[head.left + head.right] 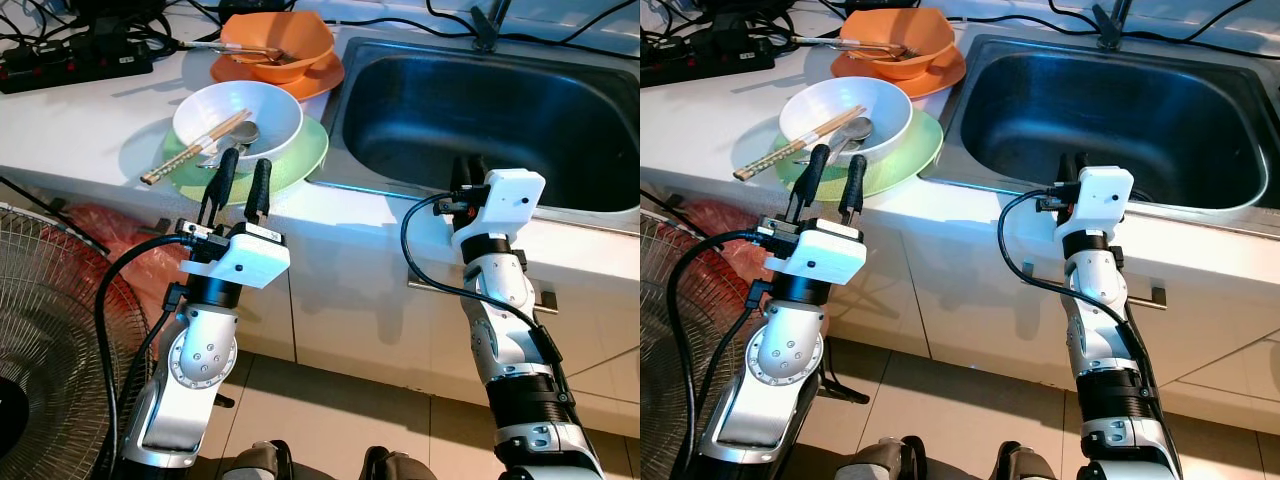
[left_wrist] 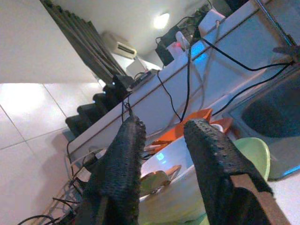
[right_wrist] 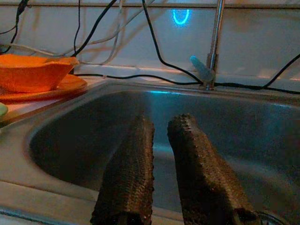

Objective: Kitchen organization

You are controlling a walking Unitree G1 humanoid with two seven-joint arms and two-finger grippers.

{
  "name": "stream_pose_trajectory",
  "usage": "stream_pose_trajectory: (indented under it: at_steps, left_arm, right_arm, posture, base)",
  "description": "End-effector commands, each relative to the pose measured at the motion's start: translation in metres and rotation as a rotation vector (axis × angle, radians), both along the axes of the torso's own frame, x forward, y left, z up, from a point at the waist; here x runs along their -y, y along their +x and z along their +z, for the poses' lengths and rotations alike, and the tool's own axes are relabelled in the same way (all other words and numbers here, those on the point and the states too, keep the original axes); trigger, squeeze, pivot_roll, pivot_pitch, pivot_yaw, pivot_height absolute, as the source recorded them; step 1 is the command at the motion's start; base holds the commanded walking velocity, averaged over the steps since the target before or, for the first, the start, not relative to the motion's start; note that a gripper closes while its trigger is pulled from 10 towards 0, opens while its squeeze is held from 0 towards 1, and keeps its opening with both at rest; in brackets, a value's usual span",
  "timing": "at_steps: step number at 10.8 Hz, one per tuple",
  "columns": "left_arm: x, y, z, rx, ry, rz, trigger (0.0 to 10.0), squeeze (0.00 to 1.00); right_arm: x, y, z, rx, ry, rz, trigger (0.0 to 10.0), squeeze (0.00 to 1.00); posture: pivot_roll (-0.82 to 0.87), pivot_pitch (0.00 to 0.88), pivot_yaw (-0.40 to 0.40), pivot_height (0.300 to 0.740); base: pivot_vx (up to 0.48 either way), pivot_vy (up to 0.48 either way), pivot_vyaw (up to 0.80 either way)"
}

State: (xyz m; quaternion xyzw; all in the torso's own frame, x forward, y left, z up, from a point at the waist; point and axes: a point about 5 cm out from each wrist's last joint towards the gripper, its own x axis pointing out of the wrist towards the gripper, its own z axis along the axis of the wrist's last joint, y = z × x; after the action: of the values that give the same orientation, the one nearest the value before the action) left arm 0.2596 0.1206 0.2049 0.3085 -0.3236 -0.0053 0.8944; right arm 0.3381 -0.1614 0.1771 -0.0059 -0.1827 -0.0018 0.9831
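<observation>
Counter (image 1: 90,130): white bowl (image 1: 238,117) just beyond parted left fingers (image 1: 226,177).

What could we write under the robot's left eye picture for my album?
Left gripper open before a white bowl with chopsticks; right gripper at the sink.

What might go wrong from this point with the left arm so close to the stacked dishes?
1. The open left end effector sits at the green plate's near rim; a push forward may shove the stack.
2. The chopsticks overhang the white bowl loosely and may fall when it is lifted.
3. The right end effector hangs over the sink edge and may knock it.
</observation>
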Motion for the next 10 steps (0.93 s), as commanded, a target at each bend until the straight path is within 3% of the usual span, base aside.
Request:
stream_pose_trajectory:
  at_steps: [1,4,5,6,10]
  left_arm:
    - [-0.0018,0.0006,-0.0006,0.001,-0.005,0.009,10.0,1.00]
    - [-0.0041,0.0018,-0.0006,-0.001,-0.011,0.019,10.0,1.00]
    - [-0.0047,0.0024,-0.0016,-0.011,-0.028,0.017,10.0,0.10]
    - [-0.0048,0.0028,-0.0029,-0.019,-0.041,0.016,10.0,0.00]
    - [-0.0072,0.0036,-0.0086,-0.055,-0.136,0.004,10.0,0.00]
  right_arm:
    - [0.0007,0.0013,0.0014,0.007,0.016,-0.002,10.0,0.00]
    - [0.0007,0.0016,0.0019,0.009,0.017,-0.002,10.0,0.00]
    - [0.0005,0.0019,0.0022,0.009,0.017,-0.003,10.0,0.00]
    - [0.0006,0.0015,0.0017,0.009,0.018,-0.003,10.0,0.00]
    - [0.0008,0.0012,0.0022,0.011,0.018,0.002,10.0,0.00]
  posture:
    - [0.06,0.147,0.012,0.740]
    - [0.06,0.155,0.011,0.740]
    - [0.06,0.159,0.012,0.740]
    - [0.06,0.162,0.011,0.740]
    - [0.06,0.168,0.004,0.740]
  base:
    - [0.000,0.000,0.00]
    - [0.000,0.000,0.00]
    - [0.000,0.000,0.00]
    - [0.000,0.000,0.00]
    - [0.000,0.000,0.00]
